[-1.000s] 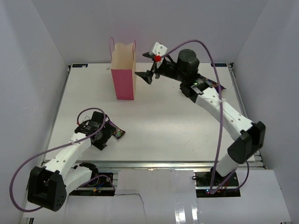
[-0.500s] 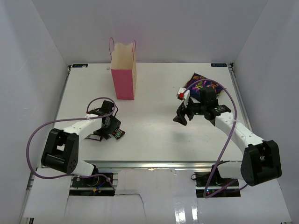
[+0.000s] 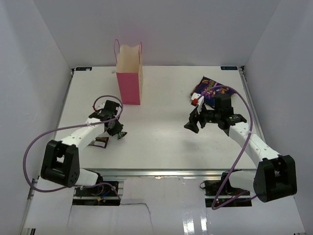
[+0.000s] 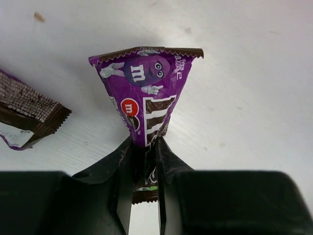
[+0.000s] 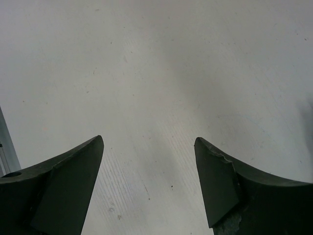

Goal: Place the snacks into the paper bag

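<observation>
My left gripper is shut on a small purple candy packet, pinching its lower end; the packet sticks out ahead of the fingers above the table. A second dark brown packet lies flat just left of it. The pink paper bag stands upright at the back, well beyond the left gripper. My right gripper hangs open over bare table with nothing between its fingers. The larger dark blue-purple snack bag lies behind the right arm.
White walls close in the table on the left, right and back. The table's metal front edge runs just ahead of both arm bases. A purple cable loops over each arm.
My left gripper has closed on the purple packet and drawn it slightly toward the back and away from the other packet. The right arm swung down from near the bag to mid-table, staying open.
</observation>
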Robot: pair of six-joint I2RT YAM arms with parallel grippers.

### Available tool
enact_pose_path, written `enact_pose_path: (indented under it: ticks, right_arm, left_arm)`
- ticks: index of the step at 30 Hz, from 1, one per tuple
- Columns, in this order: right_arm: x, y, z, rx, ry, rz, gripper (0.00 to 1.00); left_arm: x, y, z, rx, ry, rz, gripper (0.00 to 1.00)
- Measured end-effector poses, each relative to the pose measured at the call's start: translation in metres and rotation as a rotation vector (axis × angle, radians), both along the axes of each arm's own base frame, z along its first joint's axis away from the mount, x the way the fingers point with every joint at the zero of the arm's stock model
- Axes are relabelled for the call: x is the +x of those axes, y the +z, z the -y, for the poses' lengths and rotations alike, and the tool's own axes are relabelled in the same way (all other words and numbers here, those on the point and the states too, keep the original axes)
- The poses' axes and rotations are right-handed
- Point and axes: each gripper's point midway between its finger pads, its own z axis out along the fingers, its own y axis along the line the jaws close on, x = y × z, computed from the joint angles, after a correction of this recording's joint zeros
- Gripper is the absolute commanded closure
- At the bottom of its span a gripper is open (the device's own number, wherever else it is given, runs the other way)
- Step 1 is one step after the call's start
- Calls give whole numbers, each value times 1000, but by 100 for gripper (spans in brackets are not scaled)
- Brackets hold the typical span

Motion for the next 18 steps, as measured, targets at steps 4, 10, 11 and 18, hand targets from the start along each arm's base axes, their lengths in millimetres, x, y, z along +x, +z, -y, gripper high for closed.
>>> enact_pose_path:
  ticks: [4, 10, 11, 18]
  right_arm:
    - [3, 0, 4, 1, -17, -4, 19]
    - [10, -3, 15, 3, -58, -16, 20]
    - [12, -4, 16, 3, -66, -22, 20]
    - [16, -10, 23, 3, -96, -49, 20]
  left_arm:
    - [17, 70, 6, -5, -174, 228, 71]
    - [47, 243, 27, -13, -407, 723, 72]
    - [53, 271, 31, -5, -434, 798, 72]
    - [134, 354, 60, 96, -579, 955, 71]
